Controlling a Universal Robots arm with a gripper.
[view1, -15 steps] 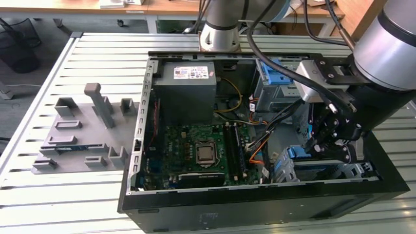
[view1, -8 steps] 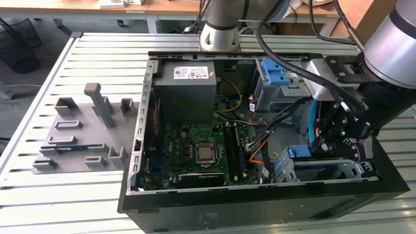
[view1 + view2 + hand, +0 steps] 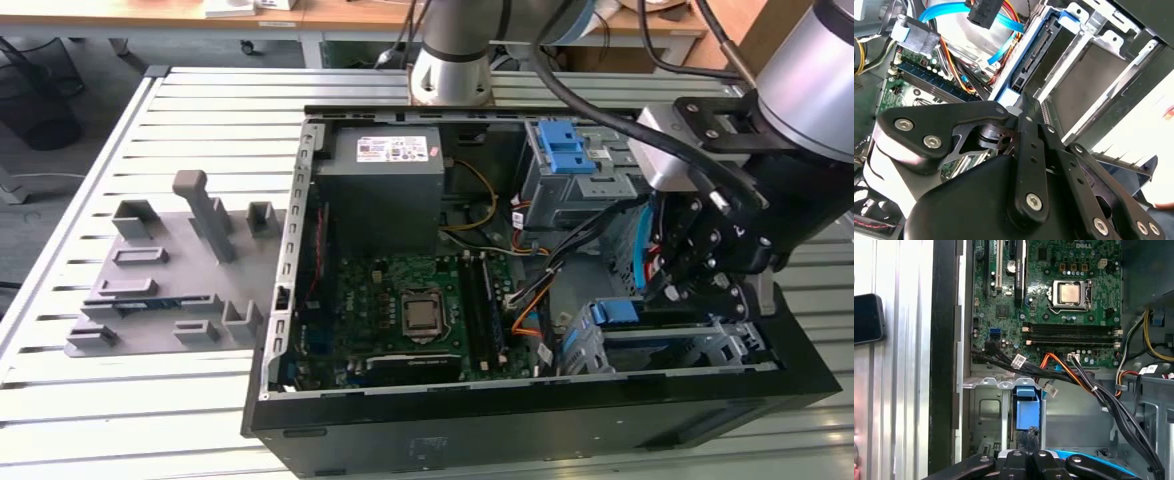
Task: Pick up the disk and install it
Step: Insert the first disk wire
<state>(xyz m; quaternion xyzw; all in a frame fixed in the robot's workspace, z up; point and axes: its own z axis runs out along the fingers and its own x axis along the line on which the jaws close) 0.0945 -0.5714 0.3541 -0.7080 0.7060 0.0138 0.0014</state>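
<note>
Black linkage of the jaws (image 3: 1026, 125) crowds the second wrist view, tips pinched close together against the disk (image 3: 1029, 60), which stands edge-on in its blue bracket just ahead, sunk into the grey drive cage (image 3: 1094, 75) slot for seating.

1. Gripper (image 3: 1026, 107): matt black metal links, bright steel screw heads.
2. Disk (image 3: 1026, 70): dull grey metal edge, framed by smooth blue plastic bracket (image 3: 1066, 15); seated in drive cage.
3. Drive cage (image 3: 1094, 75): bare sheet metal, satin grey, stamped ribs.
4. Motherboard (image 3: 1054, 285), beside the cage: green glossy board; processor (image 3: 1070, 292) lid brushed metal.
5. Power supply (image 3: 387, 190), beyond the motherboard from the cage: matt grey metal, paper sticker.
6. Fixture (image 3: 167, 265), outside the computer case (image 3: 534, 430): matt grey plastic, slightly rough.
7. Table (image 3: 80, 410): ribbed aluminium, satin.
</note>
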